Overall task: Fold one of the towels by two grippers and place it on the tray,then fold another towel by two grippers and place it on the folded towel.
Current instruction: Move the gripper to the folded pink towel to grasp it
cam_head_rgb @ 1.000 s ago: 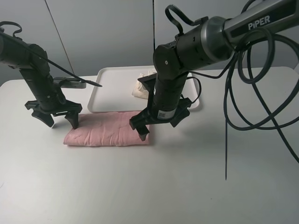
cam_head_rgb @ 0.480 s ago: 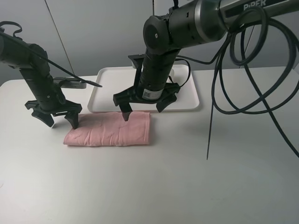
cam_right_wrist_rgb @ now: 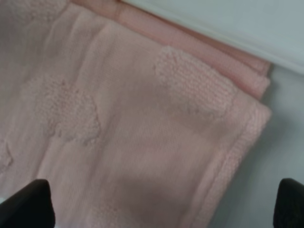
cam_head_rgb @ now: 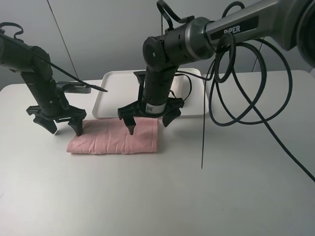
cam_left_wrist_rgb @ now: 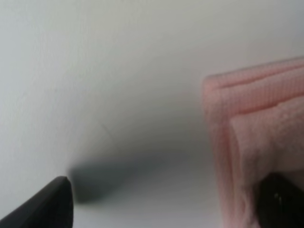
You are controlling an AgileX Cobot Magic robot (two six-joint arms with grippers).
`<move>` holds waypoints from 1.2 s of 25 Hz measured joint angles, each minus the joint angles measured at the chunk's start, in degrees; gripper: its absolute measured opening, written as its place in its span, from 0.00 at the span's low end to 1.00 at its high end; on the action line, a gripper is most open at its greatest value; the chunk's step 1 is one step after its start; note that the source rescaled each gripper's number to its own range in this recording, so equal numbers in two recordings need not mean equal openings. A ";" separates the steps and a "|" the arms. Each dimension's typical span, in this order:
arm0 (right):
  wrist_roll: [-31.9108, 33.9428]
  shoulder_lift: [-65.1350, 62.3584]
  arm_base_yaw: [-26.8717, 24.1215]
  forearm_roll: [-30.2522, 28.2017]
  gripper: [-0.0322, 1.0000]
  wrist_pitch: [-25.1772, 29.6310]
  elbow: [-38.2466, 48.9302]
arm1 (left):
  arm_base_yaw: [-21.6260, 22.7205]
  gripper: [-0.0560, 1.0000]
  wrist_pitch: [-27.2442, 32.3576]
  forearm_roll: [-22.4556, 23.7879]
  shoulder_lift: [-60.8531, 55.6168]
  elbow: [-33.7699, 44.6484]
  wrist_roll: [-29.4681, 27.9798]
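1. My right arm stands in front of the middle of the tray, so whatever lies there is hidden from the high view.
2. My wrist views are blurred and show the dark tips of my fingers, cut off at the frame edge.
3. My left gripper is spread wide and grasps nothing. One finger is at the left back corner of the pink towel, the other over bare tabletop. I cannot tell whether it touches the cloth.
4. My right gripper is also released and empty, with its fingers splayed over the towel's right half by its back edge.
5. The pink towel lies folded into a long strip on the tabletop, just in front of the tray's front edge.
6. The tabletop is plain white; the tray sits toward its back edge. Grey wall panels stand behind, and black cables loop off my right arm.
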 joint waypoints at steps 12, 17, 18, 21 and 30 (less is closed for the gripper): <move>1.22 2.63 -0.86 -0.20 0.98 -1.73 -0.19 | 0.00 0.99 0.00 0.00 0.00 0.00 0.00; 1.46 2.63 -0.86 -0.20 0.98 -2.06 -0.19 | 0.00 0.99 0.00 0.00 0.00 0.00 0.00; 1.46 2.63 -0.86 -0.20 0.98 -2.06 -0.19 | 0.00 0.99 0.00 0.00 0.00 0.00 0.00; 1.46 2.63 -0.86 -0.20 0.98 -2.06 -0.19 | 0.00 0.99 0.00 0.00 0.00 0.00 0.00; 1.27 3.83 -1.08 -1.82 0.98 -1.61 -0.33 | 0.00 0.99 0.00 0.00 0.00 0.00 0.00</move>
